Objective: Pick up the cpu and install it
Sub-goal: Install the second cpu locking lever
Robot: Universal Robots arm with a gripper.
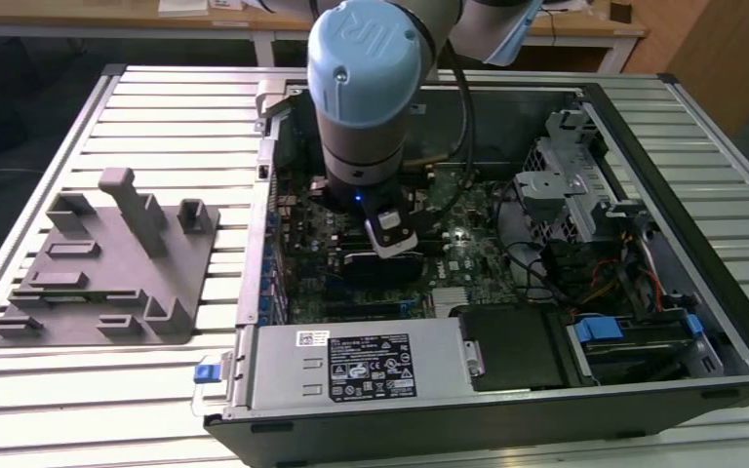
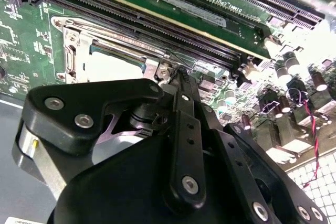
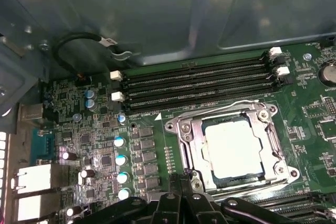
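The cpu, a pale silvery square, lies flat inside the metal socket frame on the green motherboard; in the second wrist view a part of the cpu shows behind the black linkage. My gripper hangs low over the board at the socket's edge, with its fingers together and nothing between them. They do not touch the cpu. In the exterior view the gripper reaches down into the open computer case, roughly at its middle.
Black memory slots run along one side of the socket. A power supply and a drive cage stand inside the case. A grey fixture sits on the slatted table at the exterior view's left. Loose cables lie near the drives.
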